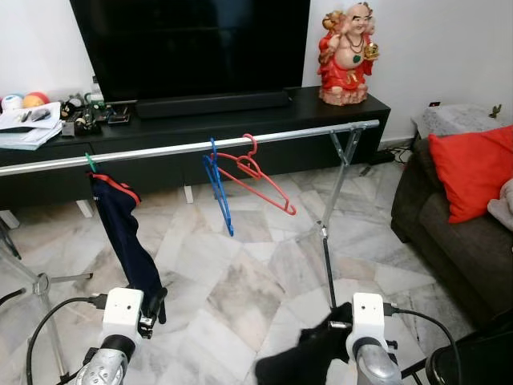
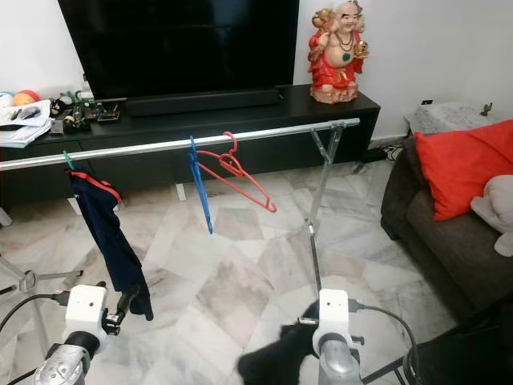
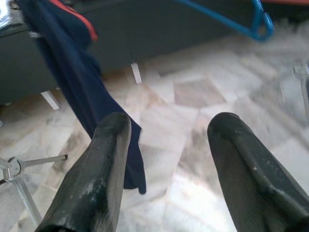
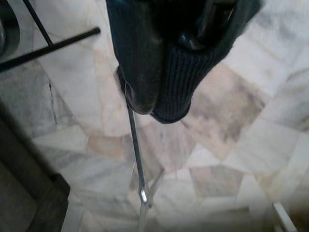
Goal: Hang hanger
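Left eye view: three hangers are counted on one silver rail (image 1: 184, 148) that runs across the room. A red hanger (image 1: 260, 176) and a blue hanger (image 1: 218, 186) are hooked side by side near the middle, both swung at a tilt. A green hanger (image 1: 90, 164) near the rail's left end carries a navy garment (image 1: 124, 233) with red trim. The left gripper (image 3: 166, 145) is held low above the marble floor (image 1: 240, 273), its two fingers spread apart with nothing between them. The right gripper (image 1: 333, 333) is seen pinching one dark knitted cloth (image 4: 193, 72). One red figurine (image 1: 346, 54) stands on the black table (image 1: 240, 116) below one television (image 1: 192, 40).
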Tool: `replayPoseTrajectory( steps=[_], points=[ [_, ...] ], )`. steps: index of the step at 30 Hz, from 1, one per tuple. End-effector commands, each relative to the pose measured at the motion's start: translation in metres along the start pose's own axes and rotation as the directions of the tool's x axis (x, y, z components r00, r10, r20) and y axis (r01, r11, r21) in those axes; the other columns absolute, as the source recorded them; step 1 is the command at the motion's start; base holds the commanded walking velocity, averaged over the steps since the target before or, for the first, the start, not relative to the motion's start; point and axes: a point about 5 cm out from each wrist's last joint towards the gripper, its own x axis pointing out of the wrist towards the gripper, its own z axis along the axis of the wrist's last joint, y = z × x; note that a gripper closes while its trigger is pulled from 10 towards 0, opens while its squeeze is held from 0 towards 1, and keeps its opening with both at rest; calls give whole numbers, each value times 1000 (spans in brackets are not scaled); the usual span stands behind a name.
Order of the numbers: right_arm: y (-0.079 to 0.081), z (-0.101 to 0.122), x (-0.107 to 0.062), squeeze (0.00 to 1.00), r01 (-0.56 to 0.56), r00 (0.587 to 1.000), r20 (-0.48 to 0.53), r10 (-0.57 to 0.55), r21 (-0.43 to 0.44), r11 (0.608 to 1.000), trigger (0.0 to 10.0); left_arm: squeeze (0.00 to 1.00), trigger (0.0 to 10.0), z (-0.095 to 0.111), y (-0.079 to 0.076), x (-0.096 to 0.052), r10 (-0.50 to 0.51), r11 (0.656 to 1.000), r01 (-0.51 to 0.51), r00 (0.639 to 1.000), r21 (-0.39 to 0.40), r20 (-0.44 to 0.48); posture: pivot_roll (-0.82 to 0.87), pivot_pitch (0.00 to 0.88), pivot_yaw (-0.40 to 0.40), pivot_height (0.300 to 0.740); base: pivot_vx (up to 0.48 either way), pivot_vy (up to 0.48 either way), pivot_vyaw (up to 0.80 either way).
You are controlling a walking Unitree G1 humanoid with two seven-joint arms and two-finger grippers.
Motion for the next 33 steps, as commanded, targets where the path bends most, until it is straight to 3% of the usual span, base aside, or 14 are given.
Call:
replayPoseTrajectory(
  steps=[1,11,28,33],
  points=[
    [-1,-4,-1,0,2,1000,-4,-2,19,1000,10000,0,10000,11,1,3,8,999,-6,999,-41,37,124,0,44,740,0,0,0],
    [5,5,0,0,-16,999,43,14,41,999,10000,0,10000,31,-4,15,-39,997,42,998,-60,50,113,0,49,740,0,0,0],
    [0,9,1,0,-12,997,72,8,50,999,10000,0,10000,35,-7,12,-56,995,57,998,-81,17,118,0,43,740,207,0,0],
    [-6,21,3,0,13,990,142,-23,70,997,10000,0,10000,36,-8,11,-62,994,63,998,-86,13,118,0,42,740,268,0,0]
  ],
)
